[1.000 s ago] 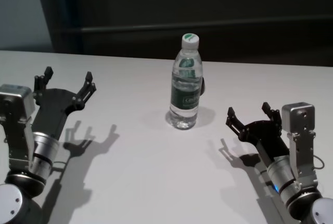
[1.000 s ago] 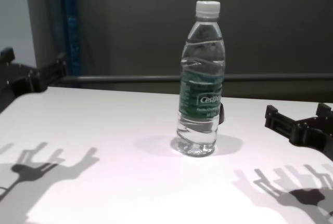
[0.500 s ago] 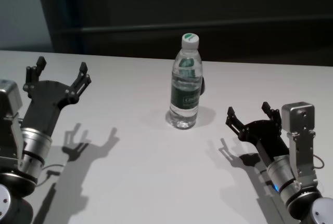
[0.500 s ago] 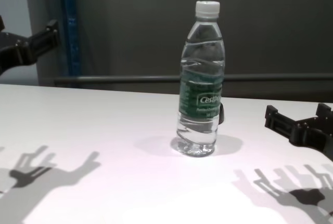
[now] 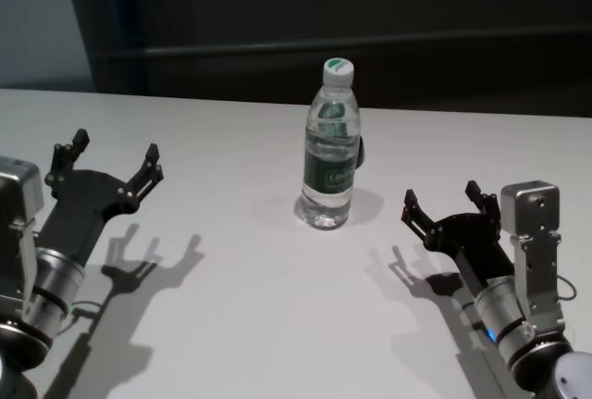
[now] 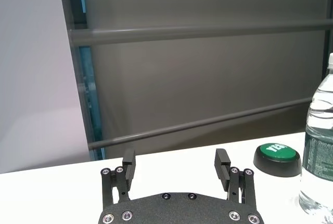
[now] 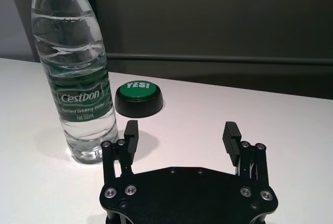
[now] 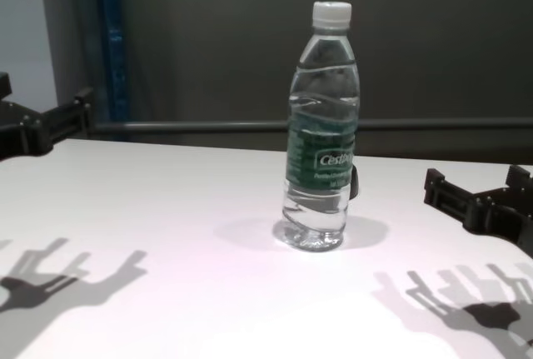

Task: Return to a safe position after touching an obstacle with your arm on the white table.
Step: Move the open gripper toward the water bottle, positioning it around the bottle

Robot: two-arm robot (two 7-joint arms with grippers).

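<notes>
The bottle (image 5: 329, 147) stands upright on the worktop (image 5: 250, 306), well apart from the left hand (image 5: 109, 164) and ahead of the right hand (image 5: 444, 203). Both hands are spread and empty. A stray inward swing could topple the bottle.

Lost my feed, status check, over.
Left gripper open, off to the left above the table. Right gripper open, empty. Water bottle upright, untouched. Green button behind it.
</notes>
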